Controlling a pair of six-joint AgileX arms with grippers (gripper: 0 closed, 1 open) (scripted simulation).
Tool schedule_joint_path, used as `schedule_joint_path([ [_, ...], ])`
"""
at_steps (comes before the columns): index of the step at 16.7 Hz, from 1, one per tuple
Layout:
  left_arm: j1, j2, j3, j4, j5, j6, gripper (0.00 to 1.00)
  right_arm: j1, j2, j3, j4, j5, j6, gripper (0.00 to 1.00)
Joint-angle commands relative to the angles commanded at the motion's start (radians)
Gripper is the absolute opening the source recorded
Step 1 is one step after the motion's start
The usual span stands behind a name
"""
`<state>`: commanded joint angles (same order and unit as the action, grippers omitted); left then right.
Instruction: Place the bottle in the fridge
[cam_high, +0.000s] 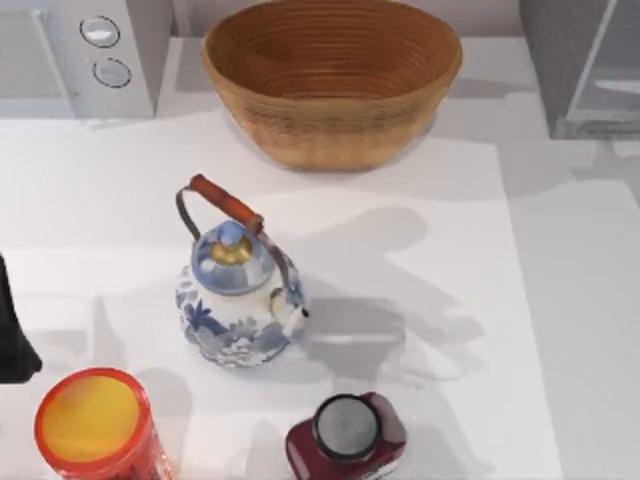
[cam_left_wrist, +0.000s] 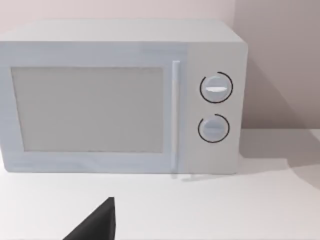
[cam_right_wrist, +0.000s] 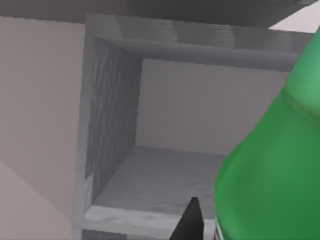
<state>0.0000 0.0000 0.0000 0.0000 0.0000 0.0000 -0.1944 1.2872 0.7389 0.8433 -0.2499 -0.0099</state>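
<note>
At the left edge of the desk (cam_high: 420, 250), in the top view, a dark part of the left arm (cam_high: 14, 335) reaches in. The left wrist view shows one black fingertip of the left gripper (cam_left_wrist: 95, 225) low over the white surface, and I cannot tell if its jaws are spread or pressed together. In front of it stands a pale microwave (cam_left_wrist: 120, 97) with two round knobs and a closed door, at the far left corner of the desk.

Near the front left stands a red canister (cam_high: 97, 425) with a flat orange-yellow lid. Beside it, more to the middle, a round teapot (cam_high: 238, 300) of blue and white porcelain sits upright with its lid on and a curved handle with a brown grip. In front of the teapot is a dark red jar (cam_high: 347, 435) closed by a grey lid. At the back, in the middle, lies a big woven basket (cam_high: 332, 80), oval and brown; nothing is seen inside it.

At the far right corner stands the grey fridge (cam_high: 585, 70). In the right wrist view its door is open, showing a speckled grey side wall and a pale shelf (cam_right_wrist: 160, 185). The green bottle (cam_right_wrist: 272, 170), smooth and translucent, is very close to the camera, just before this opening. One black fingertip of the right gripper (cam_right_wrist: 187, 222) shows beside the bottle; whether the jaws pinch it, I cannot tell.

The desk is white and smooth, and the wall behind is pale.
</note>
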Motion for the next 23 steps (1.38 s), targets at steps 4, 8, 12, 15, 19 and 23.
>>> schedule_joint_path([
  [4,0.0,0.0,0.0,0.0,0.0,0.0,1.0,-0.065,0.433,0.165,0.173,-0.019,0.008,0.01],
  [8,0.0,0.0,0.0,0.0,0.0,0.0,1.0,-0.095,0.712,0.244,0.263,-0.016,0.019,0.01],
  [12,0.0,0.0,0.0,0.0,0.0,0.0,1.0,-0.085,0.821,0.245,0.286,-0.008,0.024,0.01],
  [15,0.0,0.0,0.0,0.0,0.0,0.0,1.0,-0.085,0.823,0.244,0.286,-0.008,0.025,0.01],
  [19,0.0,0.0,0.0,0.0,0.0,0.0,1.0,-0.091,0.824,0.253,0.278,-0.007,0.025,0.01],
  [23,0.0,0.0,0.0,0.0,0.0,0.0,1.0,-0.1,0.857,0.355,0.215,0.009,0.025,0.01],
])
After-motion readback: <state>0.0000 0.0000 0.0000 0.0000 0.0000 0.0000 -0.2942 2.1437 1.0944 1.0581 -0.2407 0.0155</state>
